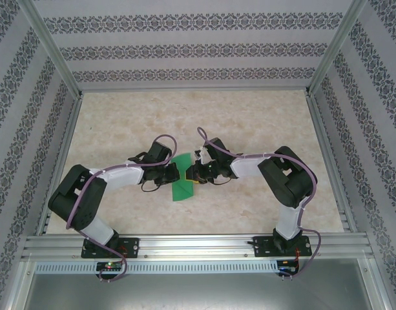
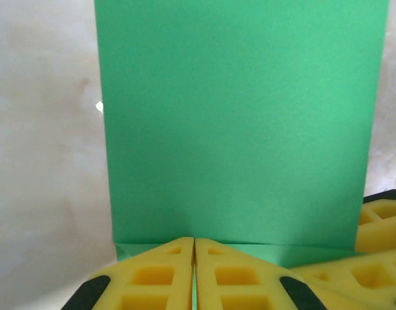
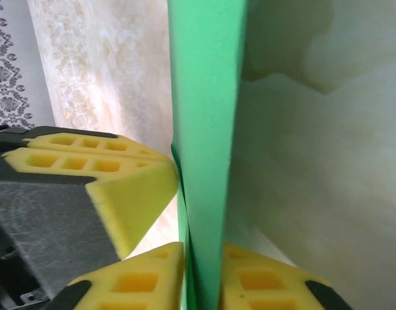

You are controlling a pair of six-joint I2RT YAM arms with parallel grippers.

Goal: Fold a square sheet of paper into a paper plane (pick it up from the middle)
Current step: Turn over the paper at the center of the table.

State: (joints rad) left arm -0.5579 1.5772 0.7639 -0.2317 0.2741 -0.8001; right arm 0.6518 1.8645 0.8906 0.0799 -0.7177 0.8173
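Mid-desk [image 1: 262, 116], left fingers [image 2: 156, 274] are nearly together on the folded edge of the green sheet of paper [image 2: 243, 129]. Right fingers [image 3: 136, 281] are nearly closed and still closing on the same sheet from both sides, just beside the left pair. Desk is beige and marbled. Patterned wallpaper walls [image 1: 185, 48], aluminium rail [image 1: 198, 245] at near edge.

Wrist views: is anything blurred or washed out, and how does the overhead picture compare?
Left wrist: the green paper looks soft and flatly lit, the table beside it is pale and blurred, and the yellow fingertips are a little crisper. Right wrist: the paper stands edge-on and soft, with a pale unfocused area to its right. Top view: even light, sharp, no glare.
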